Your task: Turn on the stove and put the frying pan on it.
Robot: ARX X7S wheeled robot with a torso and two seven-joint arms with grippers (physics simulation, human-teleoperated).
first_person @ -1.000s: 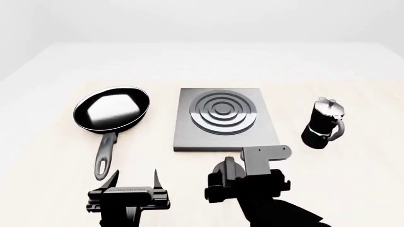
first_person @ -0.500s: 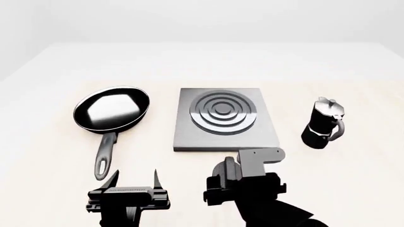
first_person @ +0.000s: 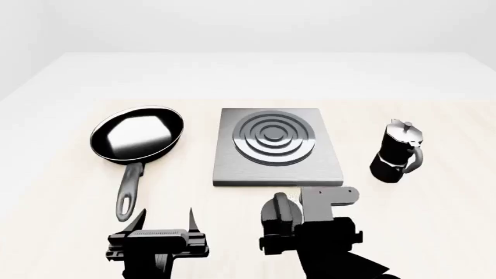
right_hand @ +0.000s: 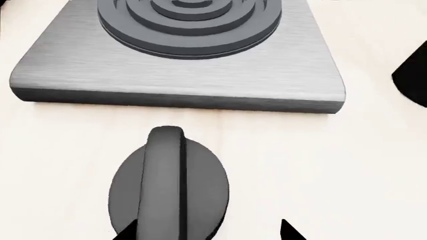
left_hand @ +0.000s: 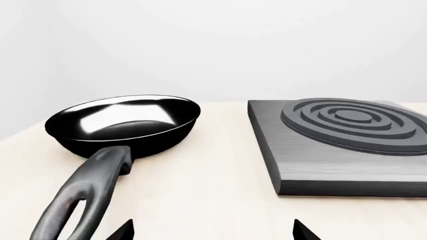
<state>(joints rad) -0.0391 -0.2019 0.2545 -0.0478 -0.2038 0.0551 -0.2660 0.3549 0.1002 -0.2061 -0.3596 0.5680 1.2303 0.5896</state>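
Knob (right_hand: 168,187) first, so my right hand (right_hand: 207,232) sits spread right over it, just in front of the stove (first_person: 232,168), while my left hand (first_person: 165,221) waits spread near the pan (first_person: 137,132) handle, pan parked on the table (first_person: 62,192) beside the burner.

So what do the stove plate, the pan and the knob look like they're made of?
Stove plate: looks like brushed grey metal, with fine streaks along its top and a darker, matte ringed burner. Pan: glossy black outside, mirror-bright inside, probably coated metal. Knob: smooth dark matte, possibly plastic.
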